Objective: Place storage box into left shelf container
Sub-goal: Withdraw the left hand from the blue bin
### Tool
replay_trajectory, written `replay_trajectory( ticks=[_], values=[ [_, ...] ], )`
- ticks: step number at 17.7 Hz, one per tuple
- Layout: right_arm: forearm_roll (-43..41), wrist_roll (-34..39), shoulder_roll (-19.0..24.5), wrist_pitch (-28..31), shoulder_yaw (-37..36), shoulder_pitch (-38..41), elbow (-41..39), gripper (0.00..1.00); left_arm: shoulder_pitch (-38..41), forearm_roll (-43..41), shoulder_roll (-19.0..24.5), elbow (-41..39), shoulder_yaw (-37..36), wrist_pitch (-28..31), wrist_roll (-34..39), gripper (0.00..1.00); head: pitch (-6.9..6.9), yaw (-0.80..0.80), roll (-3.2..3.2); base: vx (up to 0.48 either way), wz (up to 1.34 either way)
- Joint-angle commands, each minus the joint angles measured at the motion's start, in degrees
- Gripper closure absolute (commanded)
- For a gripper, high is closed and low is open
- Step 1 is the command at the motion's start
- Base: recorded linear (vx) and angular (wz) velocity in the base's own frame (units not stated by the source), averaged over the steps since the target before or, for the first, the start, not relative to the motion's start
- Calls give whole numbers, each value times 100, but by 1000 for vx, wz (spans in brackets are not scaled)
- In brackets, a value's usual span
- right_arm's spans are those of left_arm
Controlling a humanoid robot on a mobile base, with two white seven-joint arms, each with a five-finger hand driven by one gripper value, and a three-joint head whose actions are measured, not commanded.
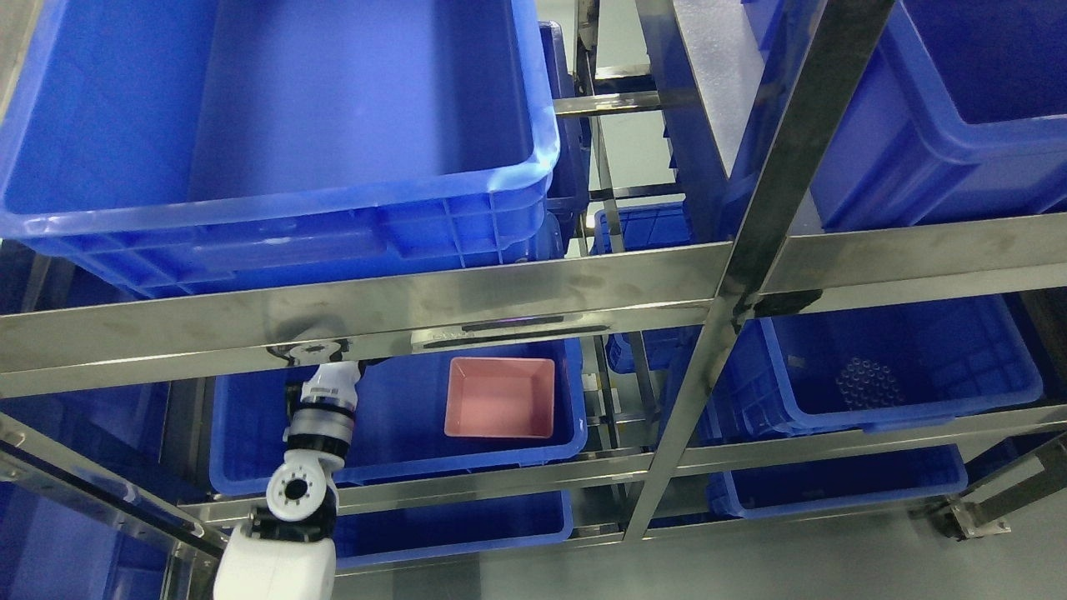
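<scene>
A pink open storage box [500,397] lies inside the blue container [250,450] on the middle level of the left shelf, at its right side. My left arm [313,450] rises from the lower left and reaches over that container. Its hand is hidden behind the steel shelf rail [333,321], so its fingers do not show. The arm is apart from the pink box, to its left. The right arm is out of view.
A large blue bin [275,217] sits on the upper left shelf. More blue bins [900,367] fill the right shelf. A steel upright [733,275] divides the two shelves. Grey floor shows at the bottom right.
</scene>
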Motion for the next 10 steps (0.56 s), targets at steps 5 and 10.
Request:
replay_trajectory(
  ticks=[5,10],
  values=[
    [9,1,-100,0,-26,53,-100,0,1899,674,5,-1558,16,-1039,125,0,0,0,0,0,0],
    [9,1,-100,0,-26,53,-100,0,1979,674,5,-1558,7,-1171,133,0,0,0,0,0,0]
  ],
)
